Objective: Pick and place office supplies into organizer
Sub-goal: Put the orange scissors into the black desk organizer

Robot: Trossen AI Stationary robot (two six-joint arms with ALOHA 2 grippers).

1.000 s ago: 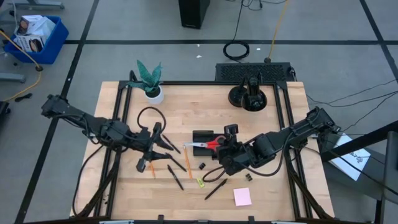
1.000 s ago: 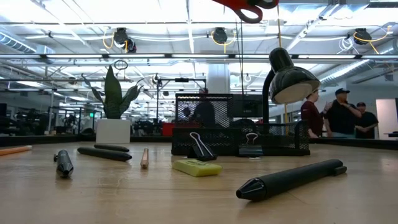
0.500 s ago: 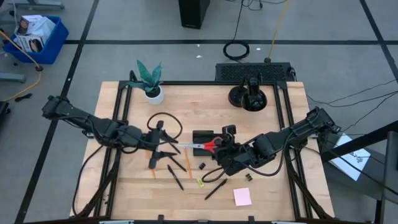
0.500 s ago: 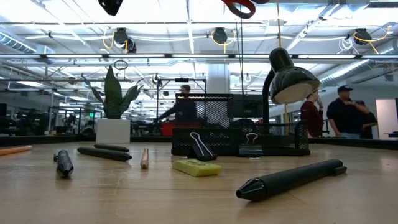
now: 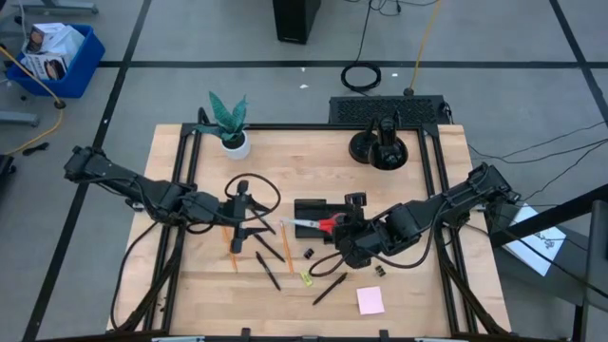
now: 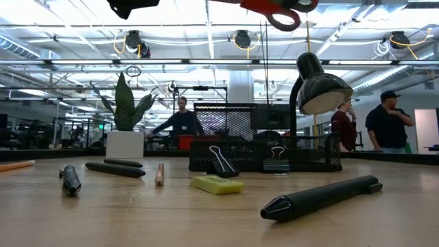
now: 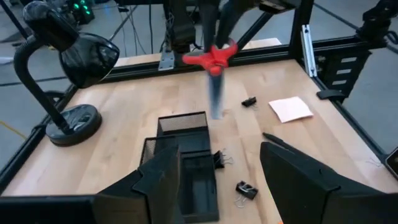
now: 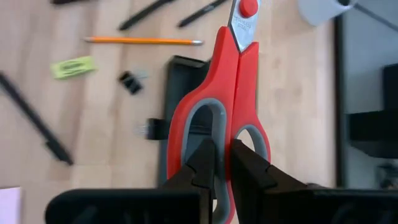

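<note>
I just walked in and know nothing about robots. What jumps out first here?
The red-handled scissors stand out most, held in the air above the black organizer by the right gripper, which is shut on their handles. Facing them, the left gripper hovers open over scattered pens and orange pencils on the wooden table.

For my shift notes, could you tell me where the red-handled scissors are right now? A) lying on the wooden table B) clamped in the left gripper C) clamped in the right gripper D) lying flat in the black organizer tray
C: the right gripper is shut on the red-handled scissors by their handles.
</note>
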